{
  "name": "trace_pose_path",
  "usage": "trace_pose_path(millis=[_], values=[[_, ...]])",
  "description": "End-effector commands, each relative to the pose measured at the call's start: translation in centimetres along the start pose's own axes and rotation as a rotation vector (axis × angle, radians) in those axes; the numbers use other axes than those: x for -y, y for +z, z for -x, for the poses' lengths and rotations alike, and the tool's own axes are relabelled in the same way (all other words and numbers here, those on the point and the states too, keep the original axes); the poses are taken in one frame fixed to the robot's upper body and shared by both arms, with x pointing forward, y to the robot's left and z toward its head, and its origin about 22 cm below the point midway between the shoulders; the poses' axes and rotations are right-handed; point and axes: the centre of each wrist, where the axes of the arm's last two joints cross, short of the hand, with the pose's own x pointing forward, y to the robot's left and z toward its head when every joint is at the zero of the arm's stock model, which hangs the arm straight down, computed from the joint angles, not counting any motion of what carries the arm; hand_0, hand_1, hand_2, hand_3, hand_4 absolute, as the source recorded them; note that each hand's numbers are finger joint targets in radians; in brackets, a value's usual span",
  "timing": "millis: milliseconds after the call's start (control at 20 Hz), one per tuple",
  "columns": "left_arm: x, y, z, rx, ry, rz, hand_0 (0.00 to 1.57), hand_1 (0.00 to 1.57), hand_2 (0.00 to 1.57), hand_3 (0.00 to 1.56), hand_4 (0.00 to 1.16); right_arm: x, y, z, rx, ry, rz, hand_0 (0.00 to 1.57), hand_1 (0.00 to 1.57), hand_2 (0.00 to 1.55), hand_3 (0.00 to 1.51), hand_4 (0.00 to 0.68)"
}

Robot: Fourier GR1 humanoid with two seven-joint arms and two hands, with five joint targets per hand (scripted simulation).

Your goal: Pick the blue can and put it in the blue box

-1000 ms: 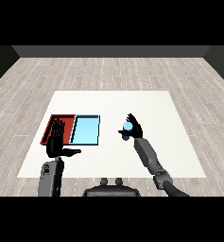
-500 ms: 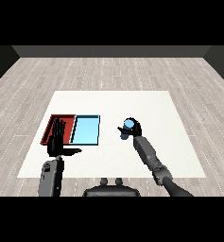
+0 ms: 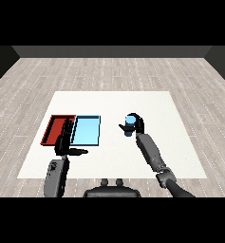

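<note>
Right hand (image 3: 135, 124) curled round blue can (image 3: 129, 124), right of blue tray (image 3: 86, 131). Carry it level, release inside the rim.

A: State the tray count.
B: Two trays: one red tray (image 3: 54, 129) and one light blue tray (image 3: 87, 131), side by side on one white table (image 3: 147, 102).

A: State the can count.
B: One blue can (image 3: 129, 125). No second can is visible in the head view.

A: State the hand count.
B: Two black hands: one left hand (image 3: 64, 144) and one right hand (image 3: 136, 124). Each sits at the end of one grey forearm, giving two forearms.

A: Totals by kind?
B: Table, one. Trays, two. Cans, one. Hands, two. Forearms, two.
</note>
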Motion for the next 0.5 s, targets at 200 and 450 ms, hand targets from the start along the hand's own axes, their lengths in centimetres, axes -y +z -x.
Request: trace_pose_path(millis=[200,450], values=[[2.4,0.8,1.1,-0.113,0.011,0.107,0.00,0.00,0.00,0.00,0.00,1.4,0.2,-4.3,0.149,0.075,-0.058,1.44,1.44,1.45,1.40,0.615],[5.2,-0.9,1.8,-0.139,0.014,0.114,0.00,0.00,0.00,0.00,0.00,1.4,-1.4,-7.5,0.170,0.120,-0.057,1.42,1.42,1.45,1.40,0.616]])
